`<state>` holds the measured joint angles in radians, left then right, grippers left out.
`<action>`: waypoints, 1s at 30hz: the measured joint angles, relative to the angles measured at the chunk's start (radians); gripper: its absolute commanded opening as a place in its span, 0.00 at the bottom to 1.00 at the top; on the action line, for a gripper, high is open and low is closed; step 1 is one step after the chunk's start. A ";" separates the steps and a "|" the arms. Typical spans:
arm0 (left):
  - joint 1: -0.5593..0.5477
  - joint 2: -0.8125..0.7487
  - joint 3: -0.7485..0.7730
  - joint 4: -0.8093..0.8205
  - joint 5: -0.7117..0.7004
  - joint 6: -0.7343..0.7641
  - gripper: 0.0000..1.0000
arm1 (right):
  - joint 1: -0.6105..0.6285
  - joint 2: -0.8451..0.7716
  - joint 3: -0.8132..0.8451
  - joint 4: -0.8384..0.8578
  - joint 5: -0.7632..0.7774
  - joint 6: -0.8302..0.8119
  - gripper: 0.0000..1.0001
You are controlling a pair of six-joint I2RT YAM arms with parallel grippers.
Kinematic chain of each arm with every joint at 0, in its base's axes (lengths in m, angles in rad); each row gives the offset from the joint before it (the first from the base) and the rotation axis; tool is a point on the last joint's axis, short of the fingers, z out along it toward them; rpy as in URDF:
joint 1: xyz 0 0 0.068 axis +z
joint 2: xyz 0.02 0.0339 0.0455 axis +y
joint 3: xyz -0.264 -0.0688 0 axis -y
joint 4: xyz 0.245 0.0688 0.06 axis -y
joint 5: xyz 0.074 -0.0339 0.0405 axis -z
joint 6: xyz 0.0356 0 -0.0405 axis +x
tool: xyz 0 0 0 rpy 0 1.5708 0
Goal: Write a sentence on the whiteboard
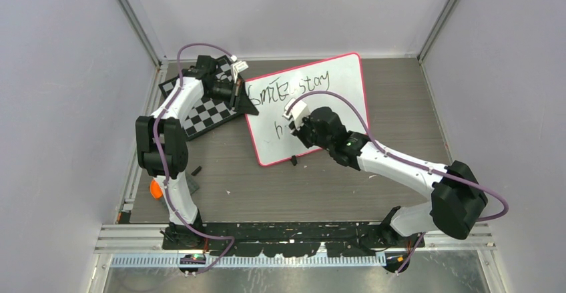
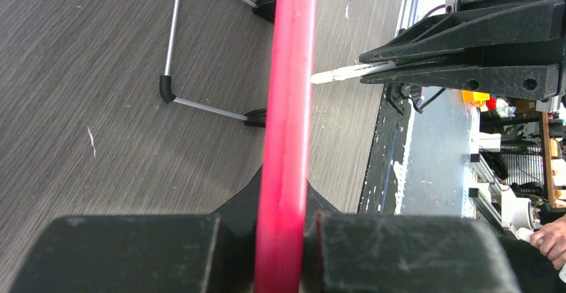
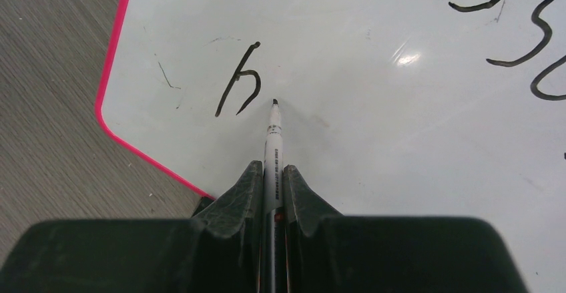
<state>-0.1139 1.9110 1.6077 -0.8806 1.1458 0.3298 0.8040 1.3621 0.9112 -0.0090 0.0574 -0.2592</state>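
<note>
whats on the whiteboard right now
The whiteboard shows black writing: a top line ending in "stay", a lone "h" below. The marker in the right gripper has its tip beside that h. From above, the right arm hides board beside it.

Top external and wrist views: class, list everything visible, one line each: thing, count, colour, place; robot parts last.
whiteboard: one, white, pink-red frame, table centre
sentence: unfinished, black, on whiteboard; lone "h" starts line two
marker: one, white barrel, black tip, beside the "h"
chessboard: one, black-and-white, left of whiteboard
orange object: one, table's left edge
table: one, grey wood-grain
left gripper: one, black, shut on whiteboard's frame
right gripper: one, black, shut on marker
</note>
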 measured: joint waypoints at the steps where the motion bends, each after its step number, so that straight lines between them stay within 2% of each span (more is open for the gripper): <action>1: 0.000 0.000 0.000 0.000 0.000 0.000 0.00 | 0.000 0.002 0.000 -0.003 -0.002 0.000 0.00; 18: 0.000 0.000 0.000 -0.003 -0.001 0.011 0.00 | 0.000 0.041 0.029 -0.016 0.007 0.002 0.00; 30: 0.000 0.000 0.000 -0.005 -0.001 0.018 0.00 | 0.000 0.053 0.034 -0.055 -0.040 -0.009 0.00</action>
<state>-0.1139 1.9110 1.6077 -0.8856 1.1450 0.3477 0.8043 1.4147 0.9455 -0.0643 0.0170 -0.2684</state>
